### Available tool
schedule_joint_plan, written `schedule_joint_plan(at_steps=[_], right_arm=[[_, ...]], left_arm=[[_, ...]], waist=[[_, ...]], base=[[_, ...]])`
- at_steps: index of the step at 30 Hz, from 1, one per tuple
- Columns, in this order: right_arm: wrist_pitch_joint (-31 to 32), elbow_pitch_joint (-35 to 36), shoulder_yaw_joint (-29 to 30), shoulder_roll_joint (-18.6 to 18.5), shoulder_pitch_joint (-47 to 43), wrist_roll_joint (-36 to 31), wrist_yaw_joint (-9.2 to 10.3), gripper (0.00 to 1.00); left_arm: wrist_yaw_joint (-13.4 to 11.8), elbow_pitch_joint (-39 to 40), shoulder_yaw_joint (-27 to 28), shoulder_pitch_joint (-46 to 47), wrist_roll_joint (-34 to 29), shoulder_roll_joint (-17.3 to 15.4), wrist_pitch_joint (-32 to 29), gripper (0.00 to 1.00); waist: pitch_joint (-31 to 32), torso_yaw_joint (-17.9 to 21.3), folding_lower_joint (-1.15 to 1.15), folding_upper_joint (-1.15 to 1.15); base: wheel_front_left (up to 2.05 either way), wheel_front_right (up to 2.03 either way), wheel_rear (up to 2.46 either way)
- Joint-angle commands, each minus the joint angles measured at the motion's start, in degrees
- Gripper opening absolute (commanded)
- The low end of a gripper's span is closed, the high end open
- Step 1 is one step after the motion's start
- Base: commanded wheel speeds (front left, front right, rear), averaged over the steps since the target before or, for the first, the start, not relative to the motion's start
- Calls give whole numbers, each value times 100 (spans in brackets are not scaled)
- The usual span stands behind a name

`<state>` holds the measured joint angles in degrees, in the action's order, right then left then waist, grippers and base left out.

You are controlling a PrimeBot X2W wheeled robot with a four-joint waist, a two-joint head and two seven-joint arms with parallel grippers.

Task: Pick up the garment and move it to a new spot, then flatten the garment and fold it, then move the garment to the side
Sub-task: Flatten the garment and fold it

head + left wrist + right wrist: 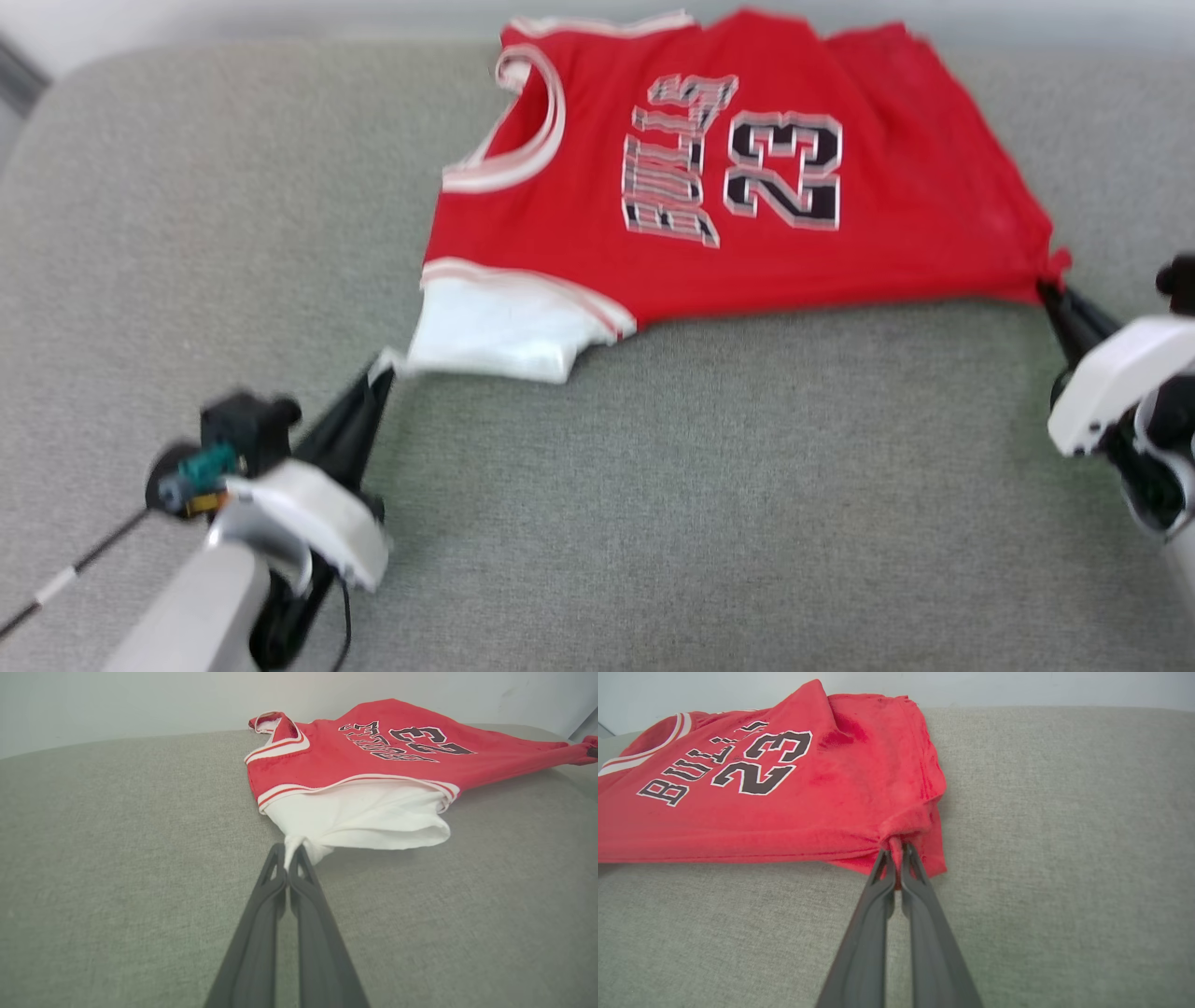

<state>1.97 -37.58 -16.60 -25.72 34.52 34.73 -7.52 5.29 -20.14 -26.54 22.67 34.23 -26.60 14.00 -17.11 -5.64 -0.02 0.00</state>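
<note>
Head view: the jersey (747, 187) lies front-up on the far half of the grey fabric surface (653, 485), collar toward my left and hem toward my right. My left claw (383, 366) is pinched onto the tip of the white sleeve (495, 327). My right claw (1047, 286) is pinched onto the near hem corner. The near edge runs taut between them.

Left wrist view: the left claw (292, 853) has its fingers together on a small tuck of white sleeve cloth, which is drawn to a point.

Right wrist view: the right claw (895, 851) is clamped on red hem fabric. The hem edge beyond it is creased and doubled.

Judgement: I am in the flattening step. The body is mostly spread, but the sleeve and hem are not yet smooth. Folding and moving the jersey aside remain.

Containers: none to log.
</note>
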Motion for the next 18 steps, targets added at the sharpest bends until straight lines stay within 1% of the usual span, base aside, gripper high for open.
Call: schedule_joint_plan(at_steps=[1, 6, 11, 15, 18], right_arm=[[-3, 58, -10, -61, -292, 125, 6, 0], [62, 324, 4, -93, -967, 451, 6, 0], [333, 861, -97, -194, -1717, 665, 5, 0], [605, 1361, 86, -277, -2297, 862, 5, 0], [846, 1746, 268, -270, -2751, 945, 5, 0]], left_arm=[[-47, 87, -17, -351, 80, -77, -57, 0], [-141, 480, -44, -1169, 321, -228, -249, 0], [-194, 1022, -158, -1959, 568, -434, -626, 0], [-295, 1536, -224, -2540, 781, -624, -963, 0], [-394, 1911, -229, -2924, 931, -781, -1162, 0]], waist=[[389, -27, 2, 0], [792, 22, 2, 0], [1180, 97, 2, 0], [1376, 148, 2, 0], [1461, 184, 2, 0]], base=[[0, 0, 0], [0, 0, 0], [0, 0, 0], [0, 0, 0], [0, 0, 0]])
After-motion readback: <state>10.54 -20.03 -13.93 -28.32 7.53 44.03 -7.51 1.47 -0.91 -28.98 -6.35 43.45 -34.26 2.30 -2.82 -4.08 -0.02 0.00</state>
